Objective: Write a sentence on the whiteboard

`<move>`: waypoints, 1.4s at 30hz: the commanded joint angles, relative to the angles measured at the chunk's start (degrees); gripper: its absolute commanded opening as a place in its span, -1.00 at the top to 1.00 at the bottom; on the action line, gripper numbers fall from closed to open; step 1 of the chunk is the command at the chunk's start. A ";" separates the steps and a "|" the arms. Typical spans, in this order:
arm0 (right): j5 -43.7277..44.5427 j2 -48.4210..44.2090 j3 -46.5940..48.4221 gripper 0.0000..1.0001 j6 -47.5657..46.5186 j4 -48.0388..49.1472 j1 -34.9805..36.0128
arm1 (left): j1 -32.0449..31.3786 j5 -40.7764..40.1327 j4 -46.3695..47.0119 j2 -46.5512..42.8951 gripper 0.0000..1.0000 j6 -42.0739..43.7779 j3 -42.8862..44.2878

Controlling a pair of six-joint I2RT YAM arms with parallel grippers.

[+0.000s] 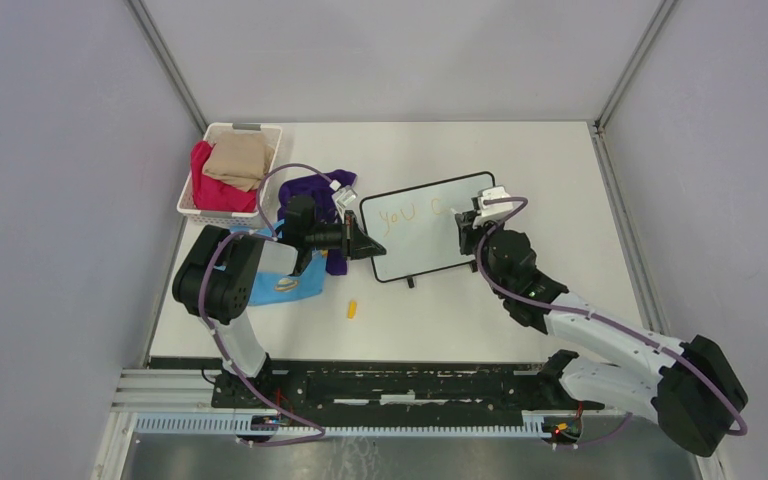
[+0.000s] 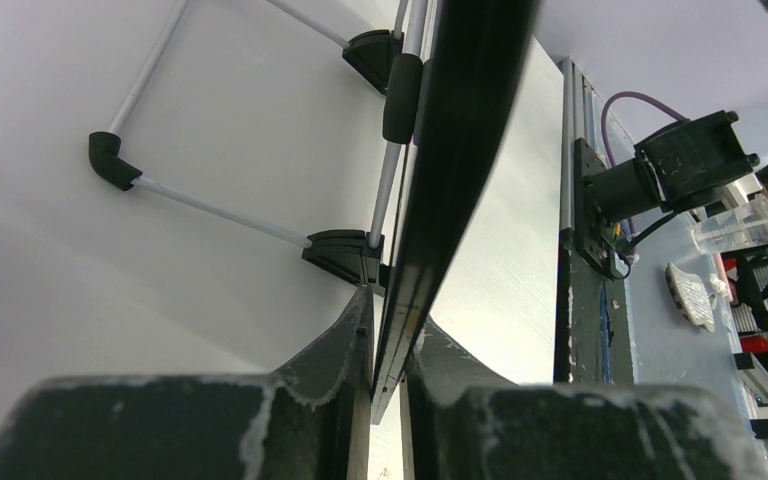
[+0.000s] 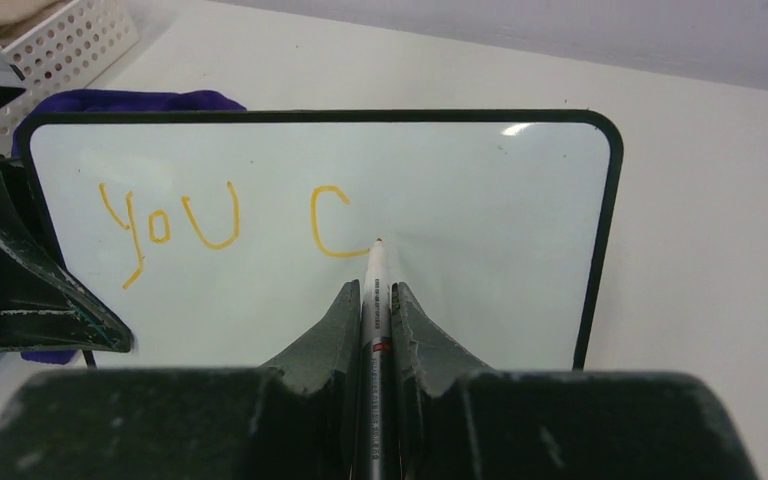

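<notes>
The table (image 1: 580, 200) fills the middle of the top view. The whiteboard (image 1: 430, 250) stands near its centre, propped on its feet. The left claw (image 2: 388, 345) is clenched on the board's left edge and steadies it. The right claw (image 3: 377, 300) grasps a marker (image 3: 376, 275), whose tip meets the board at the end of the letters (image 3: 210, 245), which read "you c". The sentence looks only begun. The next move likely calls for shifting the tip slightly right to form the next letter, with the board braced against the pressure.
</notes>
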 commanded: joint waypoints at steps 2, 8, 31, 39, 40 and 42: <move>-0.12 -1.27 1.47 1.00 0.26 2.82 -1.56 | -0.45 -3.73 -5.61 0.36 0.96 2.66 -0.05; -1.88 1.08 3.42 1.00 0.83 2.94 -2.41 | -0.45 -3.68 -6.03 0.39 0.96 2.89 0.07; -3.98 5.44 6.46 1.00 0.51 3.39 -2.76 | -0.72 -3.62 -6.59 0.40 0.96 3.25 0.30; -5.36 4.90 4.49 1.00 1.32 3.29 -2.75 | -0.79 -3.74 -7.09 0.28 0.96 3.55 0.43; -5.36 4.70 4.17 1.00 1.35 3.22 -2.77 | -0.79 -3.75 -7.14 0.33 0.96 3.58 0.40; -5.70 4.47 3.63 1.00 1.35 2.89 -2.76 | -0.79 -3.79 -7.19 0.38 0.96 3.55 0.50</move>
